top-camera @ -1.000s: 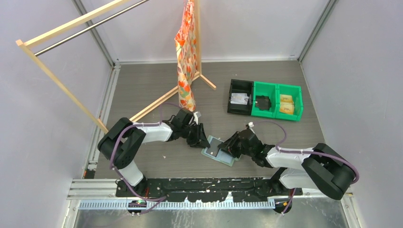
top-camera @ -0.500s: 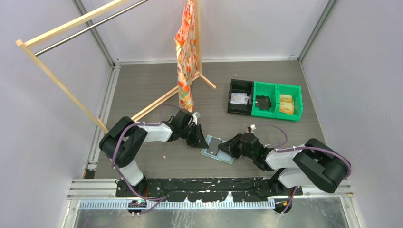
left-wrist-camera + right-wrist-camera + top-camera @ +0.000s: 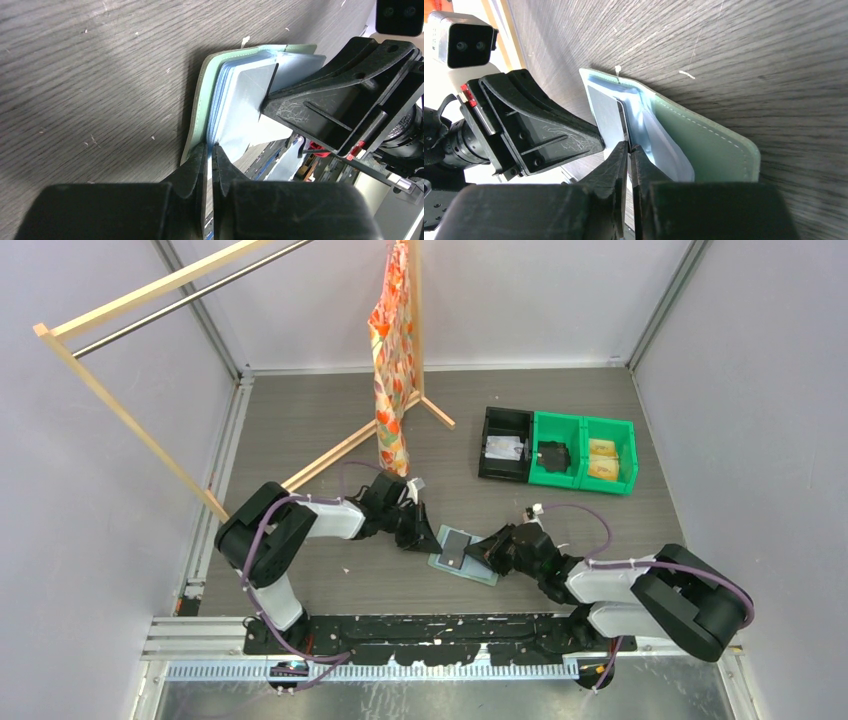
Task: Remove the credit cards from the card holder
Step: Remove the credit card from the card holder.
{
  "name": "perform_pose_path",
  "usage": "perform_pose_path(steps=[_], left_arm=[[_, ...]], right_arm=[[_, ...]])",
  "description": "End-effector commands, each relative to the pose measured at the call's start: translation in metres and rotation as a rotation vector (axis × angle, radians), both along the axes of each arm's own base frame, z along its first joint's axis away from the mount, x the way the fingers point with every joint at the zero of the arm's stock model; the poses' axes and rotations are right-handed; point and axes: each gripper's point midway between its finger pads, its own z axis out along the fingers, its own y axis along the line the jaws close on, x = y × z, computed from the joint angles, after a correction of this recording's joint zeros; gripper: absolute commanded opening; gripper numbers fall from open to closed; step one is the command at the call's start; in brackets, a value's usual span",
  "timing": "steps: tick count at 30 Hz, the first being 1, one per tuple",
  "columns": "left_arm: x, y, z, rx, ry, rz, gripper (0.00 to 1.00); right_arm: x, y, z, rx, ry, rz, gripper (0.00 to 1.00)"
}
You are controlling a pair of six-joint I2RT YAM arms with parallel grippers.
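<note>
Top external: card holder (image 3: 468,569) partly hidden beneath left gripper (image 3: 430,539) and right gripper (image 3: 481,551)

An orange patterned cloth (image 3: 390,360) hangs from a wooden clothes rack (image 3: 130,421) on the grey desk (image 3: 300,410); to the right, a black bin (image 3: 507,415) sits touching two green bins (image 3: 582,440).

You are working in a robot lab cell. Plain pale walls (image 3: 80,490) box in the grey wood-grain desk (image 3: 330,430), framed by aluminium profiles (image 3: 195,305), and a slotted metal rail (image 3: 400,670) runs behind both grippers at the arm bases. Beyond the left gripper (image 3: 432,542) stands a bare wooden clothes rack (image 3: 130,420) with one floral cloth (image 3: 388,360). Beyond the right gripper (image 3: 479,551) sit plastic sorting bins (image 3: 582,422).
</note>
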Motion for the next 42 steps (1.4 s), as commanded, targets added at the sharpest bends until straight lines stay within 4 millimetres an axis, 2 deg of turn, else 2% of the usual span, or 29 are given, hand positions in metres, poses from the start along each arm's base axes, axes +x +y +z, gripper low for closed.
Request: perform_pose_path(steps=[1,6,12,17,22,26,32,37,42], left_arm=[[-0.002,-0.006,-0.003,-0.012,-0.004,-0.010,0.05],[-0.002,-0.008,-0.002,-0.025,0.000,-0.010,0.05],[-0.003,-0.008,-0.004,-0.027,0.008,-0.010,0.01],[-0.004,-0.008,-0.005,-0.029,0.011,-0.003,0.01],[-0.005,-0.014,0.003,-0.093,0.019,-0.009,0.01],[-0.006,-0.022,0.004,-0.161,0.047,-0.012,0.01],[-0.006,-0.015,-0.006,-0.096,0.049,0.011,0.01],[-0.006,-0.006,-0.010,-0.025,0.036,0.007,0.00],[-0.004,-0.002,-0.011,0.020,0.017,0.003,0.01]], right_arm=[[0.004,0.016,0.020,0.079,-0.066,0.042,0.12],[0.004,0.020,0.026,0.151,-0.102,0.049,0.19],[0.004,0.023,0.028,0.199,-0.121,0.054,0.16],[0.002,0.024,0.022,0.194,-0.113,0.063,0.20],[-0.003,0.017,0.004,0.140,-0.091,0.067,0.28],[-0.007,0.020,0.000,0.137,-0.094,0.102,0.22],[-0.010,0.027,0.004,0.200,-0.100,0.128,0.14],[-0.015,0.031,0.000,0.214,-0.080,0.157,0.13],[-0.020,0.032,0.010,0.229,-0.108,0.189,0.17]])
